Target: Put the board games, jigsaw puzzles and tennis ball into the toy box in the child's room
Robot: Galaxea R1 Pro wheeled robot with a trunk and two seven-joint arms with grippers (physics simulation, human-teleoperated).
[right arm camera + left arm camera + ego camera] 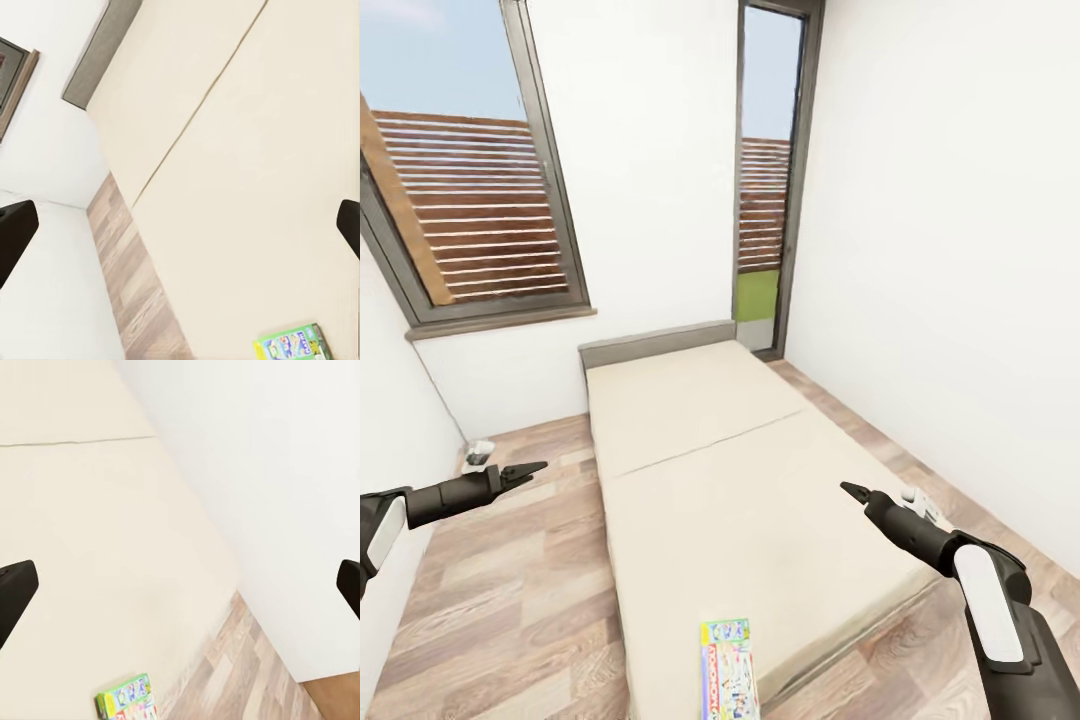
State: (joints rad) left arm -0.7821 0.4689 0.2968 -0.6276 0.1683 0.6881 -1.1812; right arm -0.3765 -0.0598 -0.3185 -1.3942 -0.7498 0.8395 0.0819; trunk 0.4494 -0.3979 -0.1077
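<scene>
Bed top: we see the cream bed (710, 470) bare and open from its middle out to 12 o'clock.
Near edge: one flat board game (728, 665) lies at 6 o'clock, the sole obstacle on it.
Left tool (532, 467): hangs over the wood floor (510, 600) at 9 o'clock, beside the bed, nothing near it.
Right tool (850, 489): hangs over the bed's 3 o'clock side.
Far limits: white wall (940, 250) close along 3 o'clock; grey headboard (655, 343) at 12.

1 board game (729, 668) lies flat on the bed (740, 480), at the foot end near the mattress's edge; a rectangular box, green-bordered with pink and blue print, long side along the bed's length; lid closed.
</scene>
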